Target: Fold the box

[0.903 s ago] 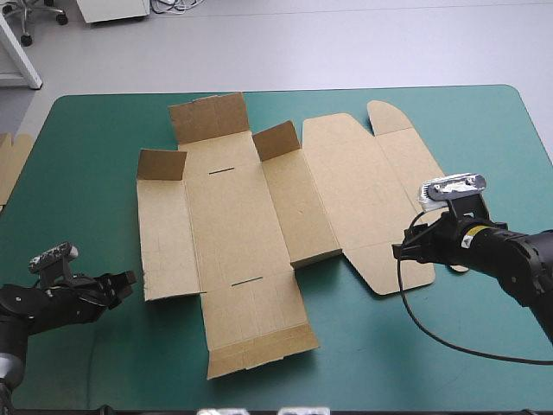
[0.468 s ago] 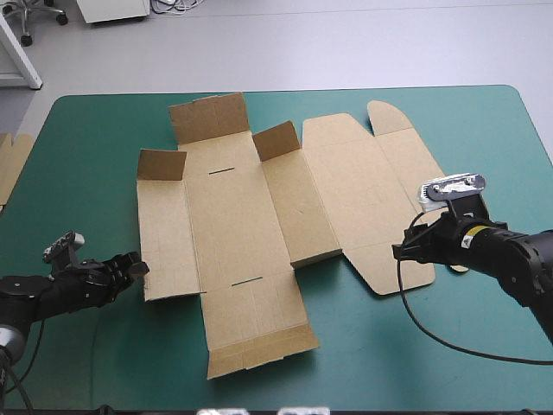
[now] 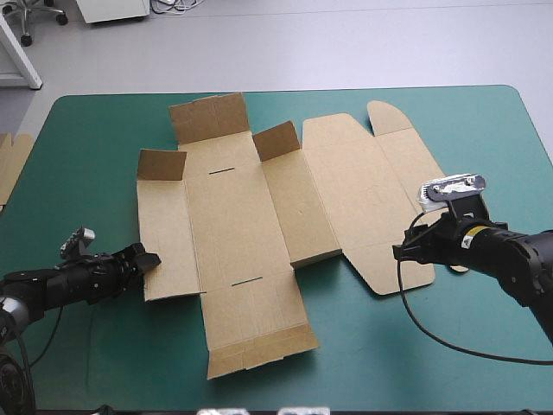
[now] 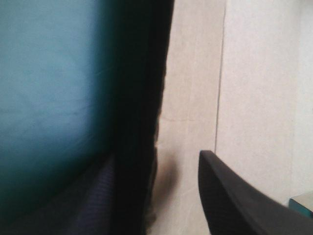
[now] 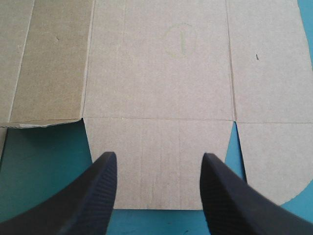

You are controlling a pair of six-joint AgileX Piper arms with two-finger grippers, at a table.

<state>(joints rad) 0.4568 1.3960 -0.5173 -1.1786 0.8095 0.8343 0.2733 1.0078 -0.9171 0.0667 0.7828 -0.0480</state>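
1. Closest to you, a broad strip of the teal-green cover (image 3: 371, 372) lies bare along the table's near edge, so there's room on that side. The box (image 3: 233, 216) stops short of that edge with its near flap (image 3: 259, 341)
2. Your left gripper (image 3: 147, 258) sits low at the near corner of the box's left panel, black fingers standing apart. In the left wrist view the panel's outer edge runs right beside one finger (image 4: 134, 122), and brown board fills only the right part of the gap
3. Your right gripper (image 3: 400, 252) is about half open, gripping nothing. The small flap (image 5: 159, 161) on the lid's near edge lies between its fingers and ahead of them
4. The only mark you can read is a faint circle (image 5: 181, 39) with a short stroke inside it, on the lid panel. Could be a 1, can't tell
5. The box lies opened out mid-table, mostly flat. The far flaps (image 3: 207, 117) are tilted up, while the rounded tab (image 3: 389, 117) lies flat near the far edge
6. More brown board (image 3: 10, 164) pokes in at the table's left edge, well apart from the box
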